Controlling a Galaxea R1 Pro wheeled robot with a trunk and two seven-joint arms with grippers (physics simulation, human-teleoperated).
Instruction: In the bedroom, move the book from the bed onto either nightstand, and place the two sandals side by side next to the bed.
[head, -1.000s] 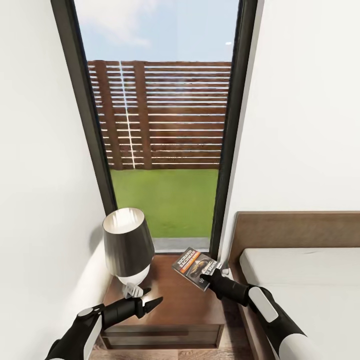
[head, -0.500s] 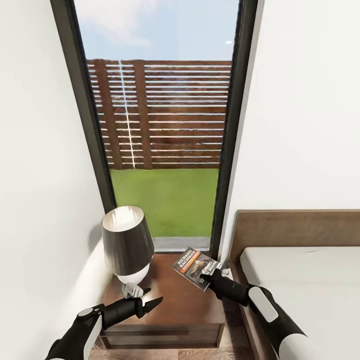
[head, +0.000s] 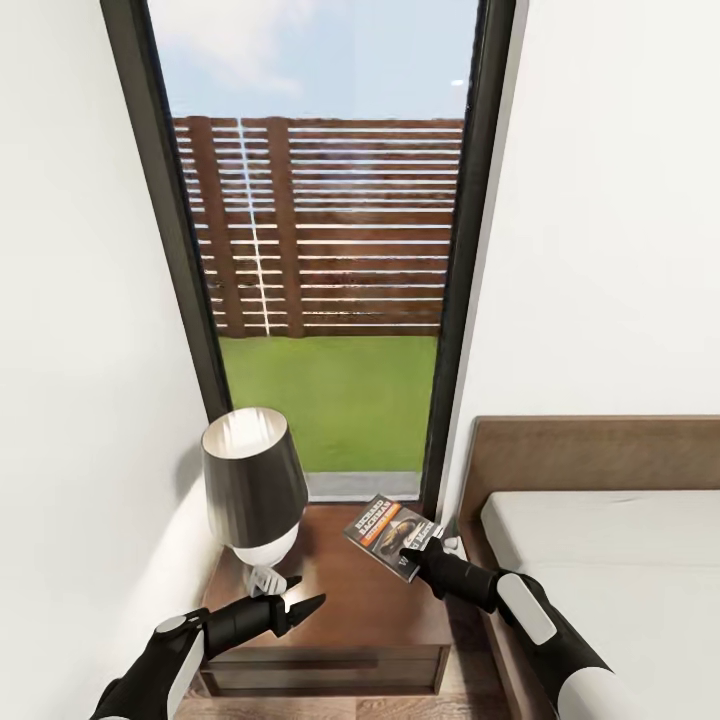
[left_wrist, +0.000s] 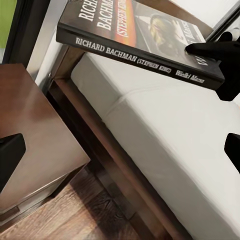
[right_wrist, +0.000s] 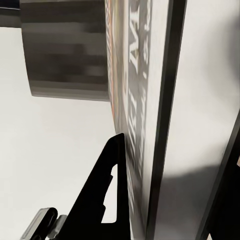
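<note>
The book (head: 385, 530), a dark paperback with an orange band, hangs tilted just above the back right part of the nightstand (head: 350, 610). My right gripper (head: 415, 553) is shut on its near corner. In the left wrist view the book's (left_wrist: 145, 40) spine shows with a black finger (left_wrist: 210, 50) of the right gripper on its cover. The right wrist view sees the book (right_wrist: 145, 125) edge-on beside one fingertip (right_wrist: 112, 170). My left gripper (head: 300, 595) is open and holds nothing, low over the nightstand's front left. The bed (head: 600, 560) lies to the right. The two sandals are out of view.
A lamp (head: 255, 480) with a dark shade stands on the nightstand's left half, close to my left gripper. A white wall runs along the left. A tall dark-framed window (head: 470, 300) is behind the nightstand. The bed's headboard (head: 590, 455) rises at right.
The whole picture has shifted up slightly, so the camera moved. The book stays in my right gripper, and neither arm has visibly moved.
</note>
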